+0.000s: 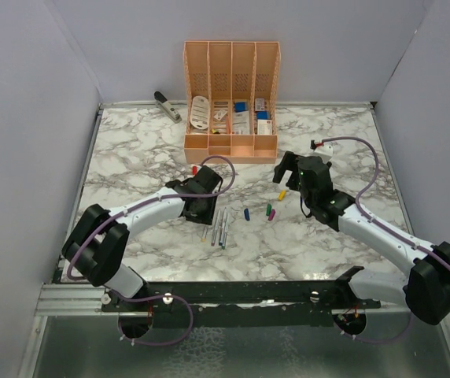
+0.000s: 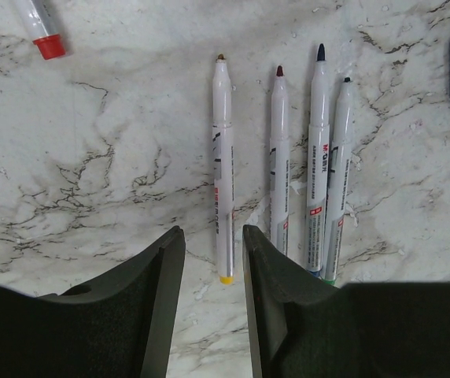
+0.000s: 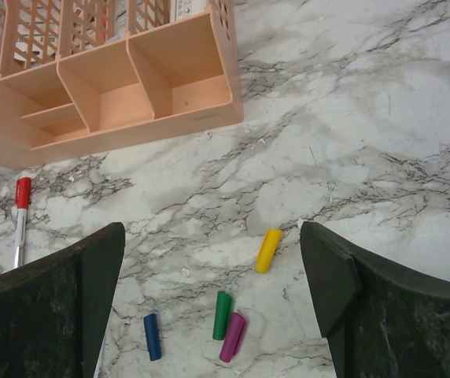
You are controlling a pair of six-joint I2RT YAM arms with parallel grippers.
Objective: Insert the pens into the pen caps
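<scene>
1. Four bare pens (image 1: 218,227) lie side by side near the middle of the table (image 1: 130,157), between the two arms. In the left wrist view their uncovered tips point to 12 o'clock.
2. A red-capped pen (image 2: 44,31) lies apart, at about 10 o'clock from that row. It is the only one wearing a cap, so one of five looks done.
3. The loose caps sit at roughly 3 o'clock from the row in the top view, none on a pen. They are the blue cap (image 3: 153,336), the green cap (image 3: 223,314) just beside the magenta cap (image 3: 233,337), and the yellow cap (image 3: 269,250) at about 1 o'clock from that pair.
4. The left gripper (image 2: 213,236) has its jaws a little spread on either side of the tail of the leftmost pen (image 2: 223,165). A gap shows on each side, so it is not pinching.
5. The right gripper (image 3: 213,244) hangs over the caps with its jaws spread wide, holding nothing.
6. Judged from this, four pairings are left, and picking up the leftmost pen seems to be the step in hand.
7. A peach organiser (image 1: 230,146) stands at 12 o'clock from the pens, and a stapler (image 1: 167,105) at 11 o'clock.
</scene>
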